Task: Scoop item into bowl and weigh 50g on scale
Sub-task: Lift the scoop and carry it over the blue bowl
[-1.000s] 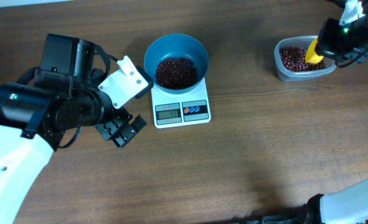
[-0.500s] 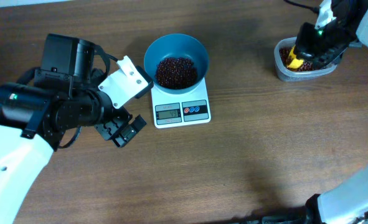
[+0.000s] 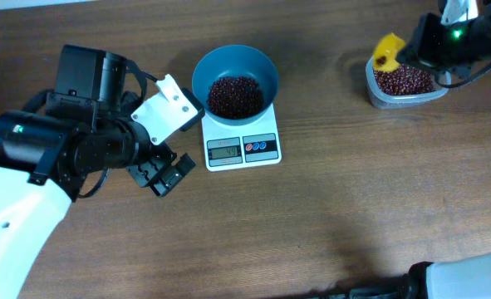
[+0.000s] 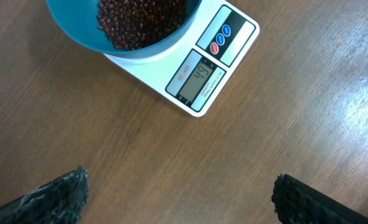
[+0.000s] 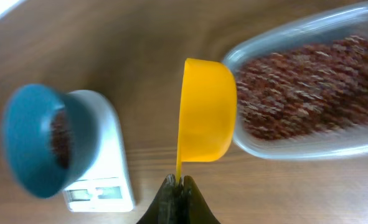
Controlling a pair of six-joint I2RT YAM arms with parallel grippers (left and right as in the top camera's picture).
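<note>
My right gripper [image 5: 179, 186] clamped on yellow scoop [image 5: 207, 109] handle, over tub [image 3: 399, 103] far right. My left gripper [image 3: 164, 173] spread apart. Tiny glossy beans [image 3: 234, 95] in bowl [image 3: 208, 66] on scale [image 3: 243, 149], far centre: loose, roll, spill easily; keep scoop level.

You can read the display on the scale [image 3: 262, 158] from overhead; beyond it in the left wrist view, the bowl [image 4: 78, 25] is cropped.

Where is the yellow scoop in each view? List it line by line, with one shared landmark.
Overhead: yellow scoop at top right, over the left end of the clear tub.
Left wrist: not in view.
Right wrist: centre, just left of the tub.
Shared landmark: the blue bowl on the scale.
</note>
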